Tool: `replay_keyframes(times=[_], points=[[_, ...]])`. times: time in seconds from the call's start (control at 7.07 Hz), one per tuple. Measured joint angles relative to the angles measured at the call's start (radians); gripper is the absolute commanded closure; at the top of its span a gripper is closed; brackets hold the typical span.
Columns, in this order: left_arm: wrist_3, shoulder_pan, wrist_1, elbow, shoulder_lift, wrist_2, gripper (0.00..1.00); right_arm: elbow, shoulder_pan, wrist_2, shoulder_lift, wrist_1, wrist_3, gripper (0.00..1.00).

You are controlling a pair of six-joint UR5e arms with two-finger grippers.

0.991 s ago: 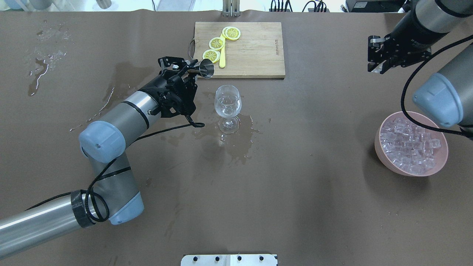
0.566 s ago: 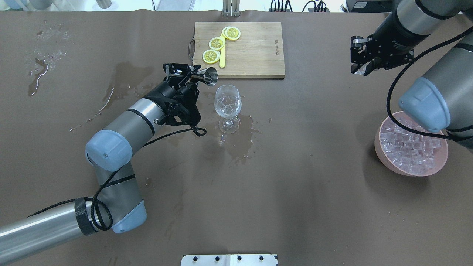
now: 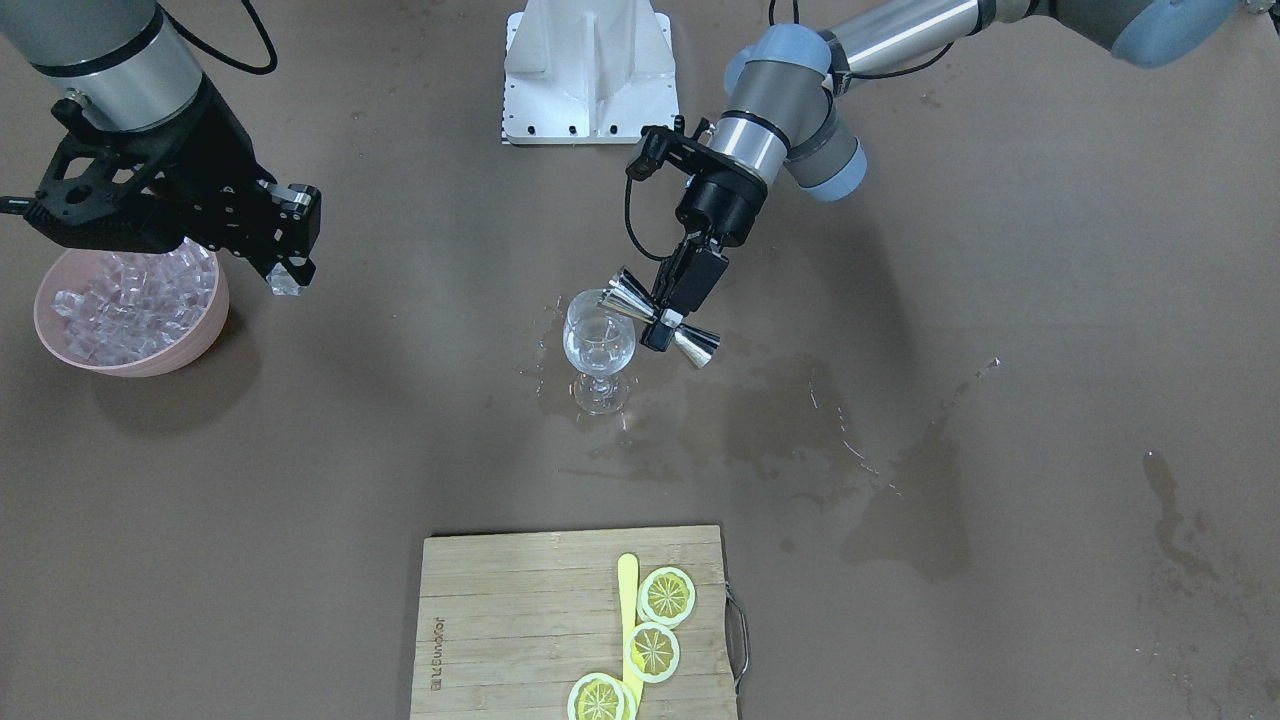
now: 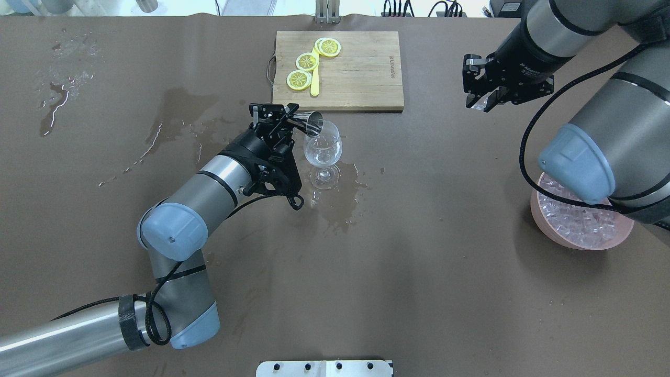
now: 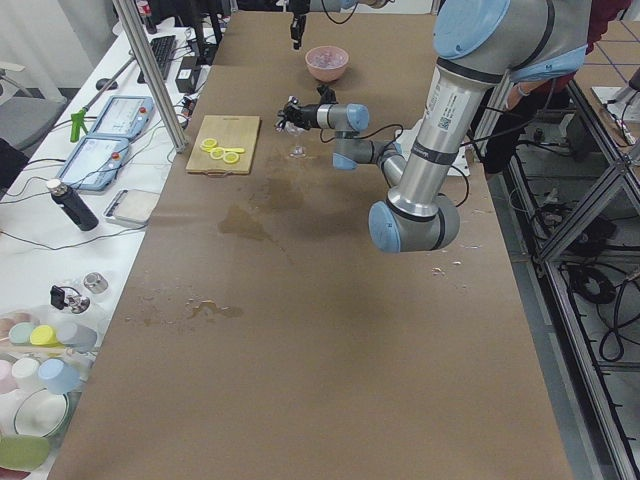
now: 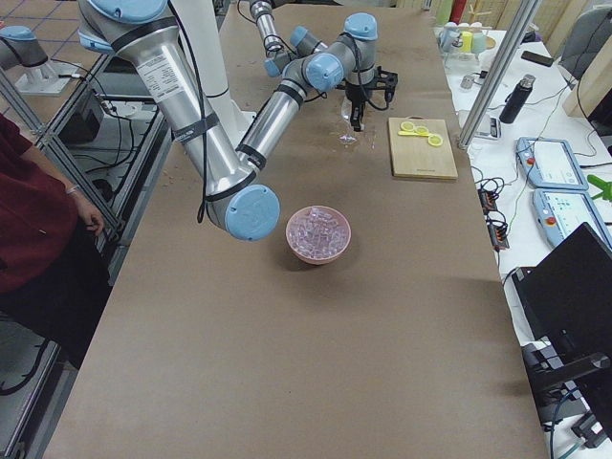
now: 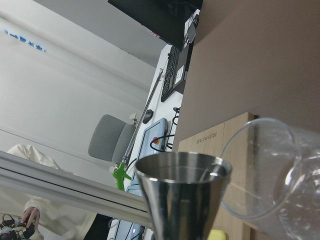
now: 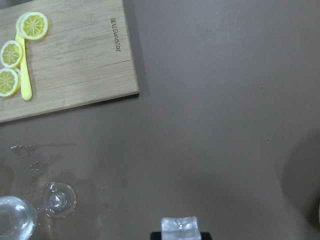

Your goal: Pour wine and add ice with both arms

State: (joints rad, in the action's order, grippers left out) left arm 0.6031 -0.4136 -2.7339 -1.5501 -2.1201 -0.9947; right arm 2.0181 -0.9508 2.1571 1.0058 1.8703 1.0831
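Right arm [image 4: 602, 136] has swung in from the right end of the bench [image 4: 419, 272] toward the middle. Its elbow now covers part of the pink bowl [image 3: 140, 362] in the overhead view. Left arm [image 4: 209, 183] has shifted slightly back and right.

That carries the steel measuring cup [image 3: 697, 346] away from the edge of the cutting board [image 4: 361, 73] and onto the glass [image 4: 323, 144]. The cup is tipped, with its mouth at or just over the rim. Left hand [image 3: 660, 318] is pinched on the cup's narrow waist. Right hand [image 3: 285, 275] is pinched on one ice cube [image 3: 283, 286], clear of the bowl and well apart from the glass.

Meaning: the pour looks to be starting or under way. The ice is en route but not near the drop point, so neither step is finished. The rest of the ice [image 3: 130, 300] sits in the bowl.

Hard to make out:
- Wine: no stream shows in any view. I cannot tell how much is in the measuring cup or the glass, since clear liquid on clear glass does not read.
- The left wrist view shows the cup's outside and the glass rim beyond it, but only part of the inside of the cup.
- Whether cup and rim touch: cannot tell.
- In the right wrist view the ice cube is cut by the bottom edge, the fingers barely show, and the glass is clipped at the lower left corner.
- In the side views both hands are too small to read.
- Wet patches [image 4: 340, 209] spread round the glass foot.
- Lemon slices [image 4: 307, 61] lie on the board, untouched.
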Motion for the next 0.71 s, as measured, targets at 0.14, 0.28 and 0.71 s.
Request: replay_keyframes(times=[0.14,0.28,0.71], points=[[0.039,0.0,0.007,-0.003,-0.001,0.011,1.0,-0.004,0.008,-0.005,-0.017,0.005,0.008,0.99],[0.082,0.001,0.012,-0.007,-0.001,0.022,1.0,-0.006,0.013,-0.007,-0.027,0.013,0.011,0.99],[0.191,0.002,0.019,-0.016,0.004,0.049,1.0,-0.017,0.023,-0.008,-0.066,0.053,0.012,0.99]])
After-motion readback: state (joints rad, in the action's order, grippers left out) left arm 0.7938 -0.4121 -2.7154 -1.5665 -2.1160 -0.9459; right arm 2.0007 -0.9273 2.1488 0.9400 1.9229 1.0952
